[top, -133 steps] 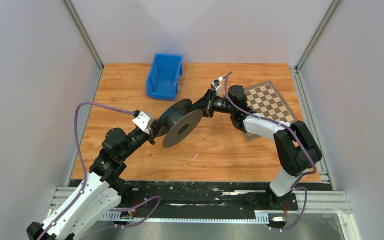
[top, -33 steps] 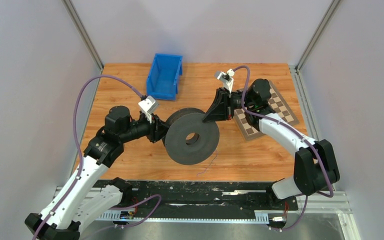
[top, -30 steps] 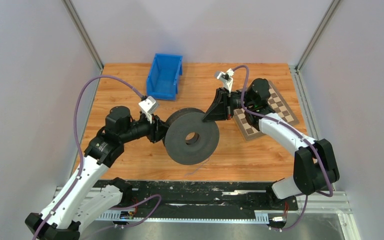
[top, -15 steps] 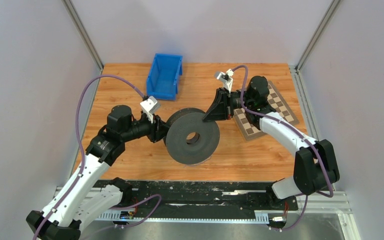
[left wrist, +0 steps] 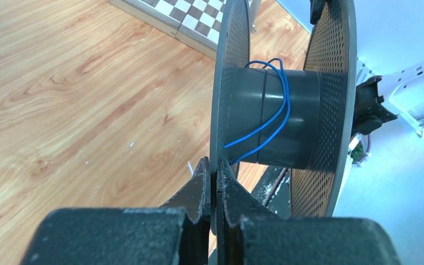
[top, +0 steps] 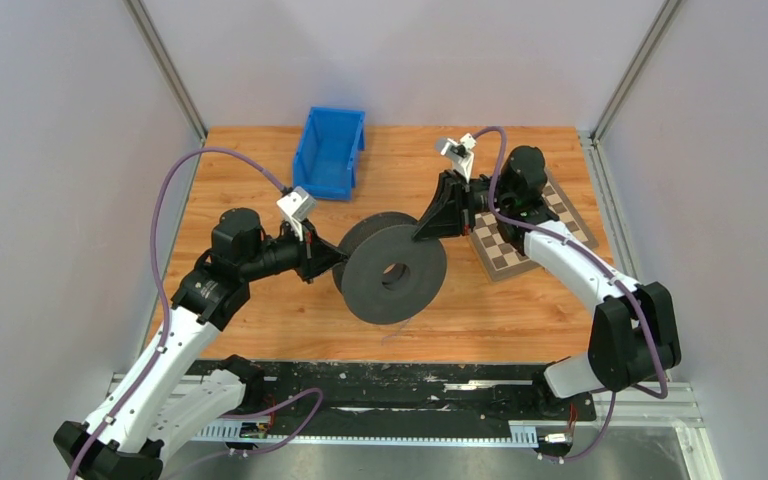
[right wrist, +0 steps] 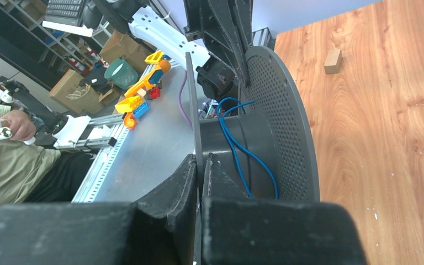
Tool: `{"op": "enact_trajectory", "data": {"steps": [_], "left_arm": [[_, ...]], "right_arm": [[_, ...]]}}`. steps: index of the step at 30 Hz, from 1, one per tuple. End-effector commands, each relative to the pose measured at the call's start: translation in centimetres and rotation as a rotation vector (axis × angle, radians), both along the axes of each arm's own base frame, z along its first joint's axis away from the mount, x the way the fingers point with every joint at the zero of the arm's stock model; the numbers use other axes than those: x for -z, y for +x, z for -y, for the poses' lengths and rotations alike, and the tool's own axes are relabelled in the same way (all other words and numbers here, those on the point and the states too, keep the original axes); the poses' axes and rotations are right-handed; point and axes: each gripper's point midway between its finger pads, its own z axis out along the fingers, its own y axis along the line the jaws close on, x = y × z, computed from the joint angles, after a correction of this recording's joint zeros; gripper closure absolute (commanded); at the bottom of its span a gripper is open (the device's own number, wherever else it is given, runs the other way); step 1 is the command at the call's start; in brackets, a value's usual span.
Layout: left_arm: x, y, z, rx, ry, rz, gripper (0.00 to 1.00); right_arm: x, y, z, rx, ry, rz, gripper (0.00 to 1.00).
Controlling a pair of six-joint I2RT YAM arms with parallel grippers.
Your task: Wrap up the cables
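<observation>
A black spool [top: 395, 275] with perforated flanges hangs above the table between both arms, its centre hole facing the top camera. The cables are one thin blue wire [left wrist: 280, 110] lying in a few loose turns round the grey hub [left wrist: 303, 127]. In the right wrist view the wire [right wrist: 237, 146] shows on the hub too. My left gripper [left wrist: 216, 165] is shut on the rim of one flange, at the spool's left side [top: 338, 262]. My right gripper [right wrist: 200, 160] is shut on the edge of the other flange, at the spool's upper right [top: 423, 230].
A blue bin [top: 328, 152] stands at the back of the wooden table. A chessboard [top: 505, 255] lies on the right, partly under the right arm. A small wooden block [right wrist: 333, 61] rests on the table. The black front rail [top: 390, 385] runs along the near edge.
The left gripper, open half a second ago, has shut on the spool's flange. The spool has shifted slightly right and turned a little. The loose wire tail below it is still visible.
</observation>
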Motion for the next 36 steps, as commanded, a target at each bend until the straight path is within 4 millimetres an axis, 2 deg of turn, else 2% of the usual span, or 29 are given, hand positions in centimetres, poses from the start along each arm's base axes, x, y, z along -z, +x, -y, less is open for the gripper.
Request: {"op": "enact_trajectory", "data": {"steps": [1,4,8,9,11,15,20,22,23,28,31,34,36], "left_arm": [[-4.1,-1.8,1.5,0.097,-0.120,0.043,1.00],[-4.4,-1.7,1.3,0.076,-0.125,0.031,1.00],[-4.5,-1.6,1.2,0.058,-0.129,0.023,1.00],[-4.6,-1.3,1.1,0.041,-0.128,0.023,1.00],[-4.8,-1.1,1.0,0.022,-0.134,0.020,1.00],[-6.0,-0.7,0.8,-0.021,-0.169,0.010,1.00],[-7.9,-0.3,0.6,-0.063,-0.235,0.020,1.00],[-8.2,0.0,0.5,-0.088,-0.247,0.024,1.00],[-8.2,0.4,0.3,-0.108,-0.249,0.025,1.00],[-8.4,1.4,-0.3,-0.157,-0.267,0.003,1.00],[-8.6,2.1,-0.5,-0.192,-0.289,-0.022,1.00],[-9.1,2.5,-0.8,-0.217,-0.304,-0.029,1.00],[-9.4,2.8,-1.2,-0.245,-0.313,-0.034,1.00]], "right_arm": [[-2.0,4.0,-0.8,0.189,0.054,0.031,0.97],[-1.7,4.6,-0.6,0.198,0.051,-0.001,1.00],[-1.9,4.4,-0.7,0.175,0.074,-0.023,1.00],[-1.9,4.6,-0.7,0.177,0.074,-0.034,0.97],[-1.6,5.3,-0.6,0.206,0.064,-0.057,0.84],[0.0,7.2,-0.4,0.287,0.016,-0.122,0.69],[1.5,8.2,0.0,0.337,0.001,-0.183,0.63],[1.7,8.7,0.3,0.367,0.001,-0.197,0.55],[1.6,9.2,0.6,0.394,0.002,-0.203,0.50],[1.6,11.3,3.0,0.561,-0.003,-0.220,0.40],[2.0,12.3,4.8,0.701,-0.014,-0.160,0.35],[2.3,12.4,6.1,0.814,-0.030,-0.050,0.31],[2.6,11.7,6.8,0.857,-0.026,0.013,0.29]]}}
